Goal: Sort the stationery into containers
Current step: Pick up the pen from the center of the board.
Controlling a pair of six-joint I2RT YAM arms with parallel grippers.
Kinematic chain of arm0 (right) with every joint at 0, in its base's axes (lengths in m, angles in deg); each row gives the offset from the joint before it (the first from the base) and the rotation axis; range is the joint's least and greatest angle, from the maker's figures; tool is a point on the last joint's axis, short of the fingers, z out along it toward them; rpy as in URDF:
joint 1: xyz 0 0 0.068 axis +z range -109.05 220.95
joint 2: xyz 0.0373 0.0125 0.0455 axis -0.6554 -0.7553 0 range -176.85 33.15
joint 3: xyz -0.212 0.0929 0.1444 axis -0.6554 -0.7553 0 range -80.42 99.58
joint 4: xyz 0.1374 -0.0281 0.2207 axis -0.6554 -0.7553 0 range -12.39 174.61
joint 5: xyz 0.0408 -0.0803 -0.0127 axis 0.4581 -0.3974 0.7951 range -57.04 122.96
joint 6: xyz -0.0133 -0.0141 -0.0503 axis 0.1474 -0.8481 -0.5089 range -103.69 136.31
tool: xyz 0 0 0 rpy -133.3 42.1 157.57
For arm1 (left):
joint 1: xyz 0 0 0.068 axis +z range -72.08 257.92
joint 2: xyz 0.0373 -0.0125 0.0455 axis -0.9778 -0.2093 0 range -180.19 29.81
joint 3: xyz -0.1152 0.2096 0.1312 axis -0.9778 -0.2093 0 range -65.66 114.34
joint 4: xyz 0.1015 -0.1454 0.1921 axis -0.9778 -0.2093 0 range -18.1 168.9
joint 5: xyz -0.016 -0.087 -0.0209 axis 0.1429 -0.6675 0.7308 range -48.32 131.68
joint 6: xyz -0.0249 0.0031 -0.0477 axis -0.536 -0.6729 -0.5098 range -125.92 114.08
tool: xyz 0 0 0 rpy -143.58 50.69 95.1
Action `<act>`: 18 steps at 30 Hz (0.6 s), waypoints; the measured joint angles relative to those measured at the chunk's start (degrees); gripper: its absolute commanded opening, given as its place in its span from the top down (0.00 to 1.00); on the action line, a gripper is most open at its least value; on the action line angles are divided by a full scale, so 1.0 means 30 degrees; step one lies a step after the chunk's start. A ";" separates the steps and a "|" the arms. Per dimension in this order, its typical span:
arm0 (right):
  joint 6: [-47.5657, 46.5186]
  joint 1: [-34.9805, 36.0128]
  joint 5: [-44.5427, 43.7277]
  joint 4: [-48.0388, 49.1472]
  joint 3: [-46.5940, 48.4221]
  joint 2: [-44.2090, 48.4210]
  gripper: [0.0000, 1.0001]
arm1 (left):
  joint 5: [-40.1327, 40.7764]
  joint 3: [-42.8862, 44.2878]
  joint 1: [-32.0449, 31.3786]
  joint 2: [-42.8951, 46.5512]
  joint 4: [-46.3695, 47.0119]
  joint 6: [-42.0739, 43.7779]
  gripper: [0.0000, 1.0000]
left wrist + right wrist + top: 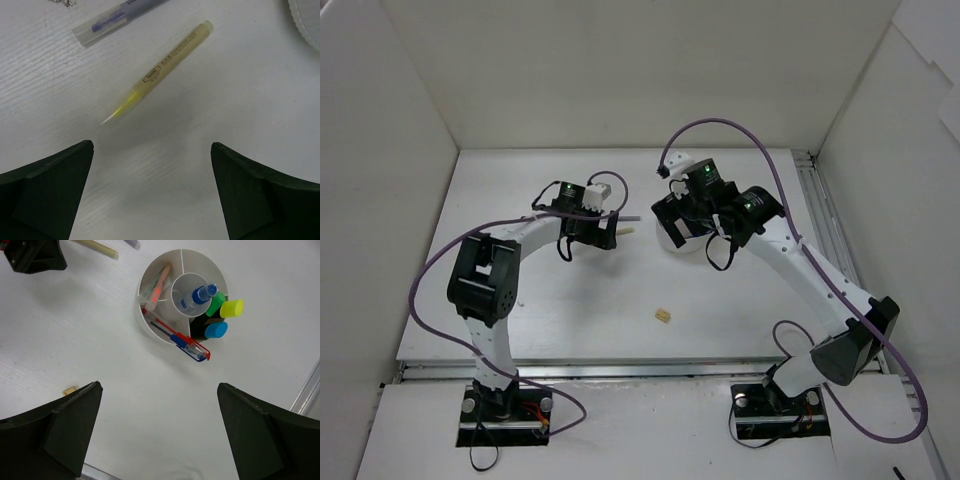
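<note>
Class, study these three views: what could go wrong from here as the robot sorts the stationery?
1. The yellow pencil lies flat and thin ahead of the open left gripper; a grasp may roll it or nudge the purple pen beside it.
2. The red and blue pens lean out over the rim of the organizer; a bump could tip them out.
3. The small eraser lies alone and could be missed.

Print on the stationery is too small to read
The yellow pencil (167, 65) carries a boxed mark and a line of dark lettering along its barrel, both illegible; the clear pen (107, 22) near it and the blue-capped marker (192, 299) show only blurred blue labels
</note>
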 measured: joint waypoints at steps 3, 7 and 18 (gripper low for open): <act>0.0525 -0.0124 0.0597 0.0823 -0.1610 0.0903 0.02 | -0.0474 0.1005 0.0291 -0.1013 -0.0117 0.0146 0.01; 0.1137 -0.0219 0.1056 0.1515 -0.2863 0.1807 0.02 | -0.0991 0.2076 0.0481 -0.1967 -0.0109 0.0270 0.01; 0.1865 -0.0663 0.1945 0.3104 -0.5151 0.5064 0.02 | -0.0430 0.4393 -0.0138 -0.3636 -0.1166 0.0838 0.16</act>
